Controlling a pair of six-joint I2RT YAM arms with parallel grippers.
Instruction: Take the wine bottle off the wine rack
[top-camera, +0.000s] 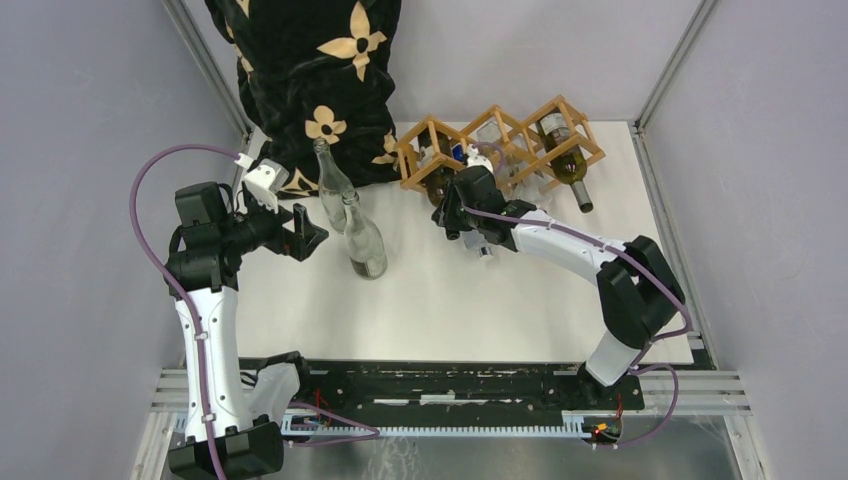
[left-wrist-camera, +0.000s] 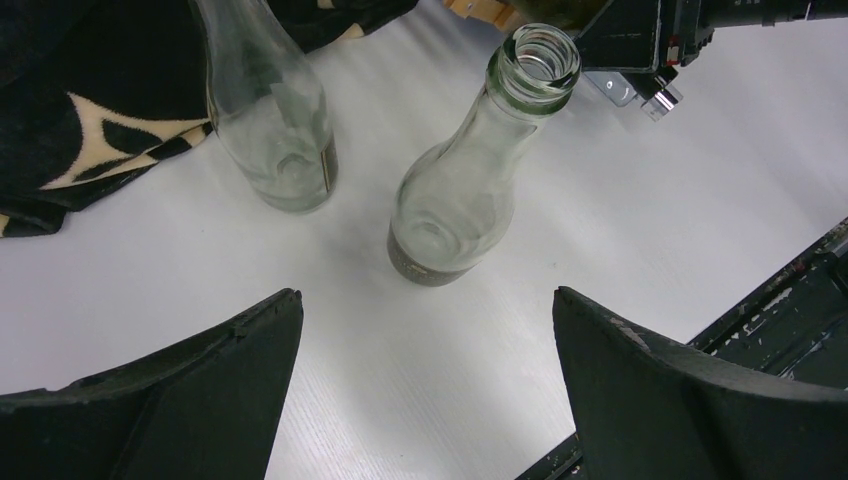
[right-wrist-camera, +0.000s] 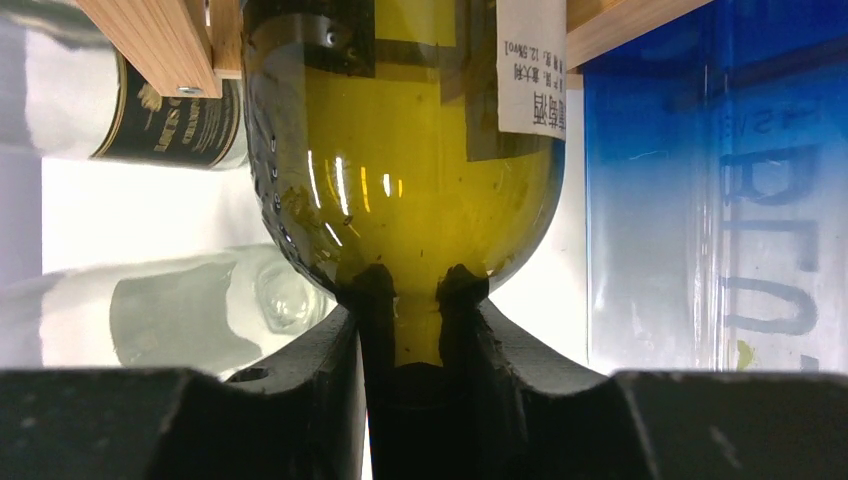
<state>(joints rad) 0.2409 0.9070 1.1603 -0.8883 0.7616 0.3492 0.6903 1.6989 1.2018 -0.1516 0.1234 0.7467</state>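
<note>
The wine rack is a tan wooden lattice at the back of the table, and its sticks show in the right wrist view. An olive-green wine bottle lies in the leftmost cell, neck toward me. My right gripper is shut on that neck, just in front of the rack. My left gripper is open and empty, its fingers wide apart. It hovers at the left, facing two clear bottles.
Two empty clear bottles stand upright left of centre, also in the left wrist view. Another dark bottle and clear ones lie in the rack. Black floral cloth is at the back left.
</note>
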